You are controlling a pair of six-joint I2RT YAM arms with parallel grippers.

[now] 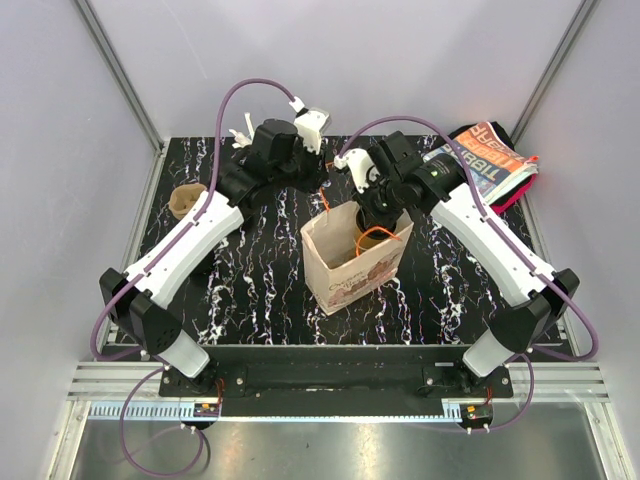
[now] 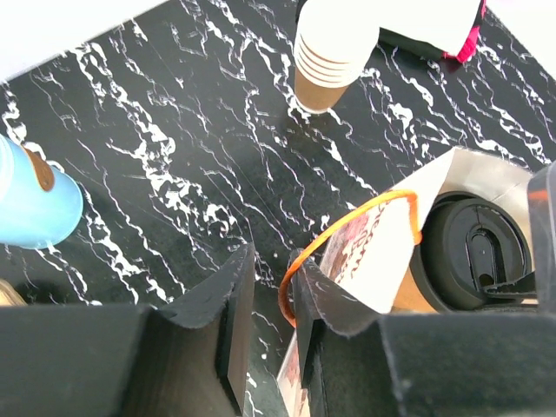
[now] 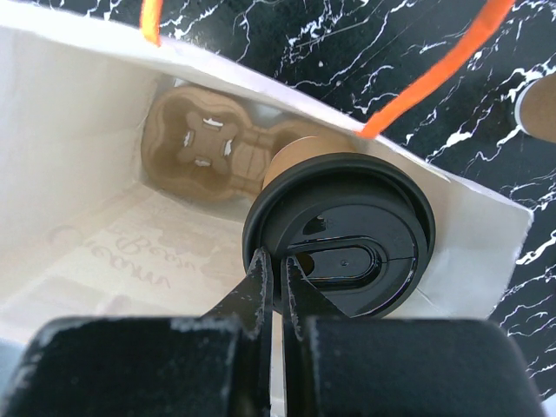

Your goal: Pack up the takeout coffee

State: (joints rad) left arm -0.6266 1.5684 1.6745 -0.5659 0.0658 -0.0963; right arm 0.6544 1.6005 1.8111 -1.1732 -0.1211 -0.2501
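The takeout coffee [image 3: 347,234], a tan cup under a black lid [image 2: 473,252], hangs inside the open paper bag [image 1: 350,275]. My right gripper [image 3: 280,261] reaches down into the bag [image 3: 78,113] and is shut on the lid's rim. A brown pulp cup carrier [image 3: 204,148] lies on the bag's floor below the cup. My left gripper [image 2: 274,261] is open at the bag's far left corner. The bag's rim [image 2: 382,252] and an orange handle [image 2: 347,221] lie against its right finger. From above, the right gripper [image 1: 372,215] covers the cup.
A stack of nested brown cups [image 2: 326,52] stands behind the bag. A light-blue cup [image 2: 35,204] is at the back left. A brown pulp cup [image 1: 187,202] carrier sits by the left edge. A colourful packet [image 1: 490,160] lies at the back right. Grey walls enclose the table.
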